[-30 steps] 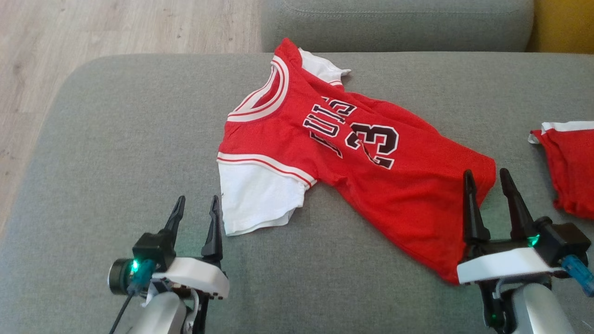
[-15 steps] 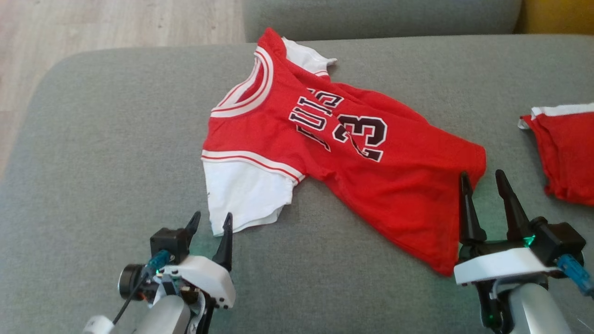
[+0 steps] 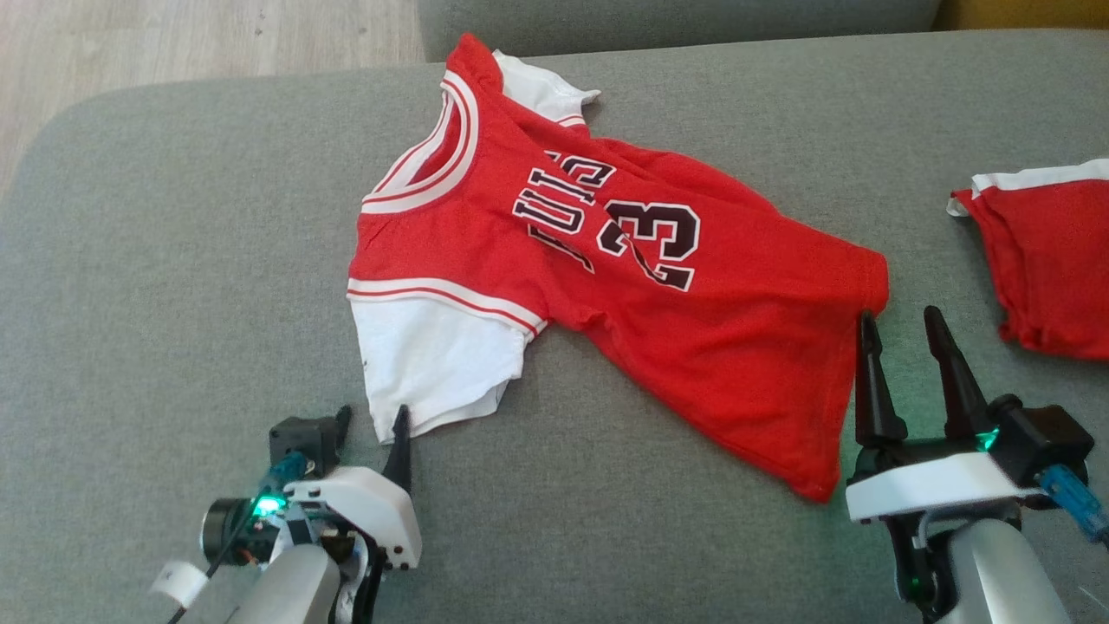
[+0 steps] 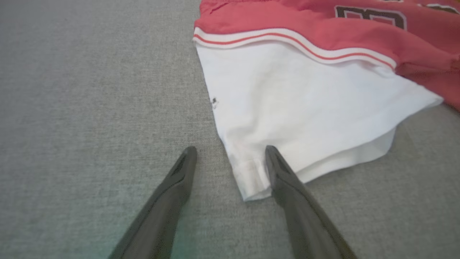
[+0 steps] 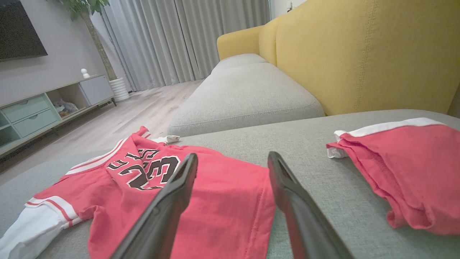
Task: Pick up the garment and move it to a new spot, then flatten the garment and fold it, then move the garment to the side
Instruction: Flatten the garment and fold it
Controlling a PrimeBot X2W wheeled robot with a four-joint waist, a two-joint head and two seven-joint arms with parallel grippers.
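Note:
The garment (image 3: 606, 286) is a red jersey with white sleeves and the number 23, lying spread on the grey cushion (image 3: 173, 260). My left gripper (image 3: 372, 416) is open and low at the near corner of the white sleeve. In the left wrist view that sleeve corner (image 4: 251, 180) lies between the fingers of the left gripper (image 4: 230, 149). My right gripper (image 3: 898, 316) is open at the right end of the hem. In the right wrist view the red hem (image 5: 230, 201) lies between the spread fingers of the right gripper (image 5: 233, 156).
A second red garment (image 3: 1048, 251) with a white band lies at the right of the cushion, also visible as a red heap (image 5: 406, 169). Beyond are another grey cushion (image 5: 244, 93), a yellow backrest (image 5: 359, 54) and wooden floor (image 3: 173, 35).
The head view has shifted, sliding the scene up and left. My left gripper has dipped lower and drawn in to the sleeve's near corner. The right gripper stays open by the hem.

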